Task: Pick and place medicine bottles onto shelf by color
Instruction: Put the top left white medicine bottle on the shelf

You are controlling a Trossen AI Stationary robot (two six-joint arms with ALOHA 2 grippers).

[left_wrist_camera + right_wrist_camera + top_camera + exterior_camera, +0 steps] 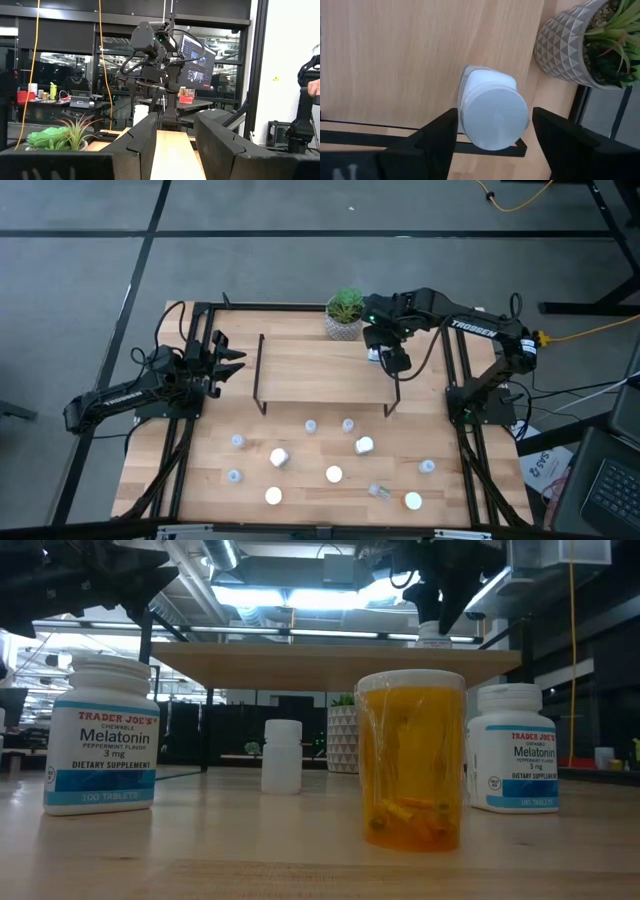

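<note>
1. High view: the right gripper [384,358] sits over the right end of the shelf [320,370], just beside the potted plant [345,314]. A white bottle [375,354] shows under it at the shelf's right edge. The left gripper [228,360] hangs at the left side of the bench [200,470], off the shelf's left end and well apart from the bottles. About ten loose bottles [279,457] lie scattered on the bench in front of the shelf, white ones and smaller pale ones.

2. Low view: an orange bottle [412,760] stands nearest the camera on the bench, with a white labelled bottle on either side of it [100,736] [512,748] and a small plain white one [282,756] farther back. Above them, on the shelf's right end, the white bottle stands upright beneath the right gripper.

3. Left wrist view: the left fingers [142,137] stand partly open, nothing between them. The right arm shows beyond, over the shelf.

4. Right wrist view: the right fingers [440,137] stand spread on either side of the white bottle's cap [494,116], a gap visible on each side; no grip. The bottle rests on the shelf near its edge, with the plant just beside.
</note>
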